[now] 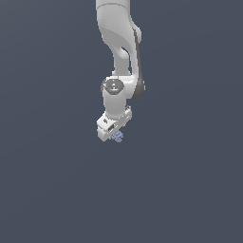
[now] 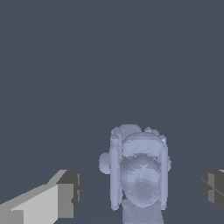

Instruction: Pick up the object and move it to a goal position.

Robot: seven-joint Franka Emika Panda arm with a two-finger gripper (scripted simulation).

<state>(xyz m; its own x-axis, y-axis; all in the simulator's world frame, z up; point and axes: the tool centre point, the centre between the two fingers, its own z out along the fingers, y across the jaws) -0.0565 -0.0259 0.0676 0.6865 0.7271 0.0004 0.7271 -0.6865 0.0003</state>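
Where the white-and-grey arm (image 1: 119,47) comes down from the top edge of the exterior view, it hangs nearly vertical, its upper link curving slightly toward that view's right before the wrist joint, which shows a round grey cap with a small red mark. Below the wrist the hand block is turned at a slant, so the end effector (image 1: 115,136) points downward over the flat, dark slate-blue surface (image 1: 57,190). The object (image 1: 117,136), a tiny lumpy pale blue-lavender thing, shows just under the lower edge of the hand block, on the side toward the exterior view's right, partly covered by the block. In the wrist view the object (image 2: 139,173) appears large and central: a rounded body framed by two upright bar-like ribs, with a small knob on one side. One fingertip (image 2: 65,194), light with a dark pad, stands to one side of it, and the other dark fingertip (image 2: 213,189) stands at the opposite edge of the picture. Both are clearly apart from the object, with bare surface visible between each pad and its ribs, so the end effector is spread wide and holds nothing. Whether the object rests on the surface or the fingers have reached its level cannot be told.
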